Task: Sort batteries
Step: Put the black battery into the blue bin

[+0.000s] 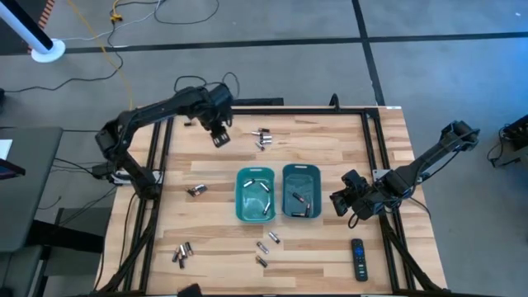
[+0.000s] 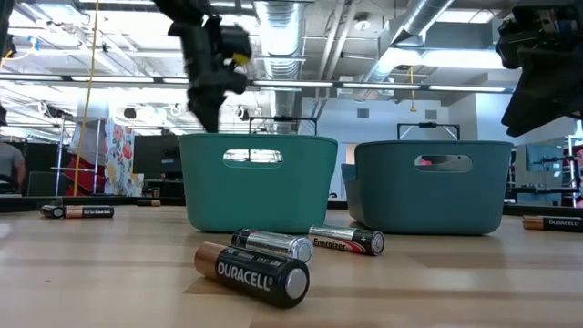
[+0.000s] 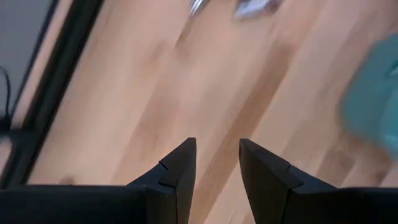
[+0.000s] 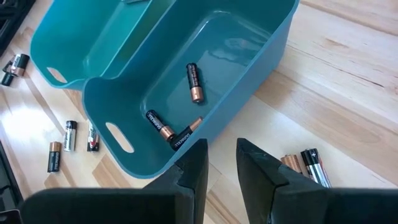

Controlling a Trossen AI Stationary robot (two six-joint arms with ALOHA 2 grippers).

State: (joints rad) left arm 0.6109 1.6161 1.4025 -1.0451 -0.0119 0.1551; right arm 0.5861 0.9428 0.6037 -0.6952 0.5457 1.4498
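An open lab or workshop: exposed ceiling ducts [image 2: 282, 18], strip lights, concrete floor [image 1: 272, 58] with cables.

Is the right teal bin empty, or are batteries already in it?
Not empty: the right teal bin holds three dark, copper-ended batteries on its floor.

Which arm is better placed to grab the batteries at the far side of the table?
Left, probably. The left gripper hovers open and empty just beside the far batteries, while the right gripper sits beyond the bins.
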